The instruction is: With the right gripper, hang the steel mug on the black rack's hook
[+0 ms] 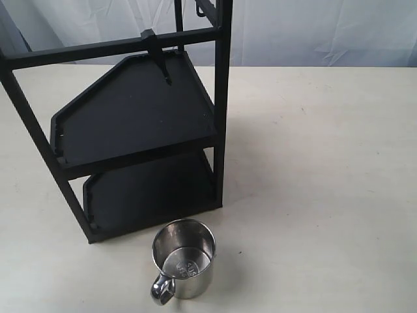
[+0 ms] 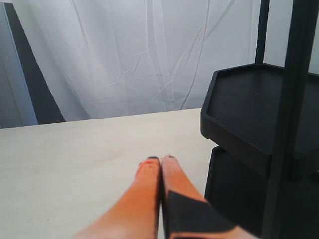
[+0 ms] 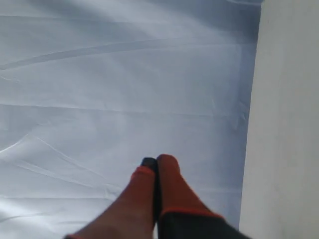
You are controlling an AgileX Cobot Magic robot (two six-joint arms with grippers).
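The steel mug (image 1: 184, 267) stands upright on the table near the front edge, handle toward the camera, just in front of the black rack (image 1: 133, 114). The hook (image 1: 158, 57) hangs point-down from the rack's upper crossbar, with nothing on it. Neither gripper shows in the exterior view. In the right wrist view my right gripper (image 3: 156, 163) is shut on nothing, facing the white curtain with a strip of table at one side. In the left wrist view my left gripper (image 2: 160, 160) is shut and empty, above the table beside the rack's shelves (image 2: 249, 107).
A white curtain (image 1: 313, 29) hangs behind the table. A thinner black hook (image 1: 202, 8) sits on the rack's top bar. Bare tabletop (image 1: 326, 163) stretches to the right of the rack and mug.
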